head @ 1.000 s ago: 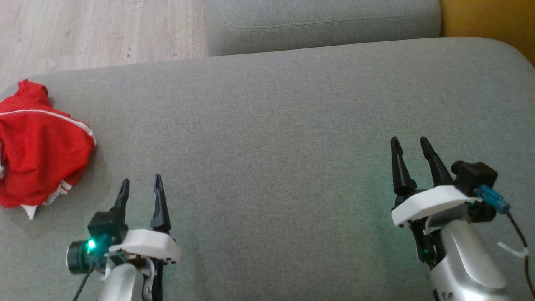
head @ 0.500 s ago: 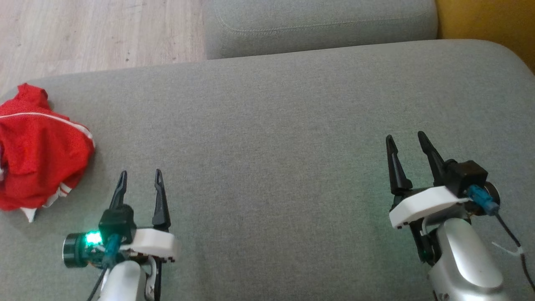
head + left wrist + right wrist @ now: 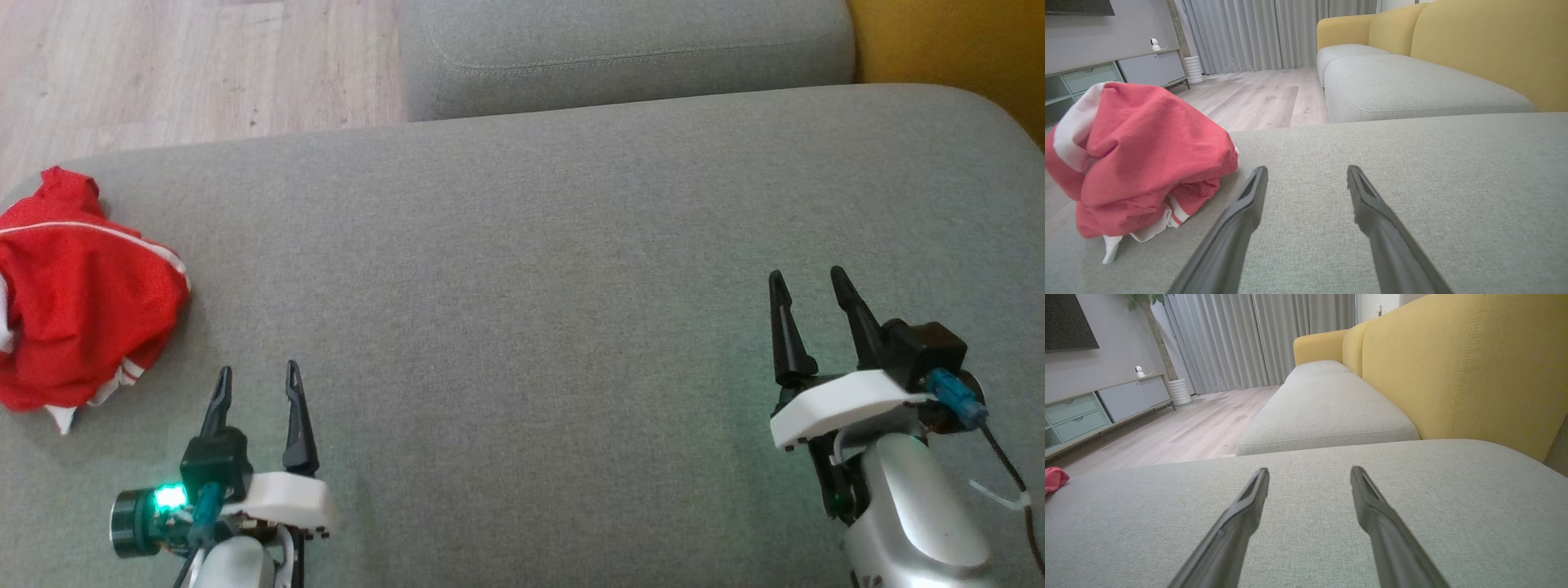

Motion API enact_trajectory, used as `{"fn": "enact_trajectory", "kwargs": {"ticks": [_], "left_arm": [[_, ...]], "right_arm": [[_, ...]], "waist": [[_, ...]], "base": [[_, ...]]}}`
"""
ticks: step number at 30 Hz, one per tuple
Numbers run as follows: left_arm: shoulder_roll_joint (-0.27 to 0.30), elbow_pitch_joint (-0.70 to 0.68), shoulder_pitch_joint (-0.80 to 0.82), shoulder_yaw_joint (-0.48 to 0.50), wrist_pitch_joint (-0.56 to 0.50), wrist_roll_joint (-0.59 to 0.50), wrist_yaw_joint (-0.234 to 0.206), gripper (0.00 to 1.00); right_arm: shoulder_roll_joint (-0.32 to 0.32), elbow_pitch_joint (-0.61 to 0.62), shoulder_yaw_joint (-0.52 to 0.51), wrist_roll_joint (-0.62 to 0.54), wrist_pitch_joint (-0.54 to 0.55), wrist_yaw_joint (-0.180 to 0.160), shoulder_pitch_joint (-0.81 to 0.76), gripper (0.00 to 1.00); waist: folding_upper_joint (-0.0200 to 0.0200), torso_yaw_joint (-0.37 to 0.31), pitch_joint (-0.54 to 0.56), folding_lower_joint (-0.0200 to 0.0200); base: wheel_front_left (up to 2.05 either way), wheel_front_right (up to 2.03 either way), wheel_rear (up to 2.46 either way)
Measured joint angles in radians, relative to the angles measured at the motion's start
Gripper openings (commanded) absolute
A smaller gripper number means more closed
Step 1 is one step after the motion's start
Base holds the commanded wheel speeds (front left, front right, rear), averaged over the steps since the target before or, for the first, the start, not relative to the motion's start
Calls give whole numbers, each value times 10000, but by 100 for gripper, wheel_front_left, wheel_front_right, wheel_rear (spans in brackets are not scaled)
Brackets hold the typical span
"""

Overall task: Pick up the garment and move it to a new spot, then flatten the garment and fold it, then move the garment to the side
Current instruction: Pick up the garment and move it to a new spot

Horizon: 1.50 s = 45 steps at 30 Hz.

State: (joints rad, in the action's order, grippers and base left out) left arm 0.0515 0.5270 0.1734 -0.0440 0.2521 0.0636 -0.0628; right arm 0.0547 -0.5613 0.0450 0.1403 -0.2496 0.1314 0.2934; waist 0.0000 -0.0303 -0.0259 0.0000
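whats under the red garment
The red garment lies bunched on the grey cushion, whose fabric shows beside it. Anything beneath the heap is covered by its folds.

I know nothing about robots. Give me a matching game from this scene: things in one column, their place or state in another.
1 crumpled red garment with white trim
2 dark two-fingered left gripper
3 yellow upholstered backrest
4 pale wooden floor

A open, holding nothing
B beyond the grey fabric cushion's far edge
C bunched at the cushion's left end
D on the cushion's right

Pairs: 1-C, 2-A, 3-D, 4-B
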Motion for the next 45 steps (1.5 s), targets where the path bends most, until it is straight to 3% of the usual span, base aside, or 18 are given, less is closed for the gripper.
{"fn": "enact_trajectory", "kwargs": {"ticks": [11,26,33,45], "left_arm": [[-54,4,19,-52,0,0,23,100],[-58,48,62,-148,0,-19,238,100],[13,23,58,105,0,-35,286,100],[33,-180,505,535,0,125,426,100]], "right_arm": [[-4,33,171,2,0,0,-9,100],[-15,-105,1076,568,0,0,-302,100],[-27,-215,1170,792,0,0,-384,100],[-42,-299,1181,447,0,0,-227,100]], "waist": [[0,688,-184,0],[0,3606,-152,0],[0,4648,-73,0],[0,4597,-824,1]], "base": [[0,0,0],[0,0,0],[0,0,0],[0,0,0]]}}
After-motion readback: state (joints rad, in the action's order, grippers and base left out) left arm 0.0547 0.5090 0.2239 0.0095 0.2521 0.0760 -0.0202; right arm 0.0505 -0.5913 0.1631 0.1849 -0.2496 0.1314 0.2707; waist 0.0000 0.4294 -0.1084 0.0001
